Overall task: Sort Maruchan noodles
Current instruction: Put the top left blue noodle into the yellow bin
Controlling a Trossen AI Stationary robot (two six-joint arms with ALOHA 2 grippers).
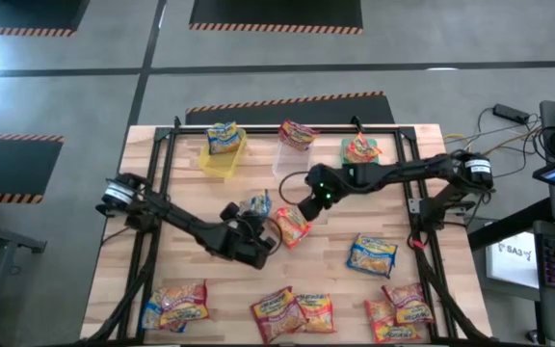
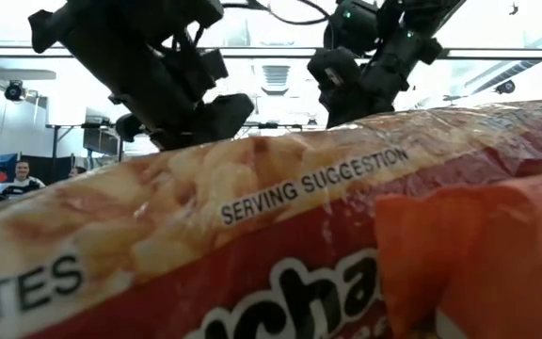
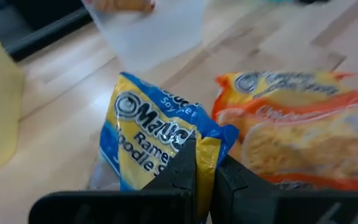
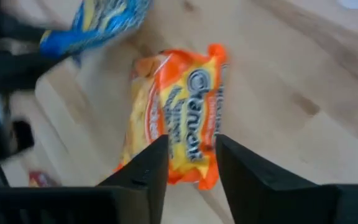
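My left gripper [image 3: 205, 152] is shut on a blue and yellow noodle packet [image 3: 148, 137] near the table's middle [image 1: 258, 204]. Right beside it an orange packet [image 4: 179, 124] lies flat on the wood [image 1: 290, 227]. My right gripper [image 4: 191, 149] hangs open just above that packet's far end, one finger on either side, touching nothing that I can see. At the far edge, the yellow bin [image 1: 218, 162] holds a blue and yellow packet, the clear bin [image 1: 287, 159] a red one, and the green bin [image 1: 379, 151] an orange one. My left gripper pinches the blue and yellow packet by a crimped corner of its end [image 3: 199, 142] between its two fingers. The fingers slant down from the table's left. The packet stands up on edge beyond the fingertips. I cannot tell whether its lower end rests on the table.
Loose packets lie along the near edge [image 1: 176, 304] [image 1: 292, 313] [image 1: 398, 310], and one at the right [image 1: 372, 255]. A red packet [image 2: 252, 245] right at the low camera fills most of that view. A black frame [image 1: 162, 183] borders the table.
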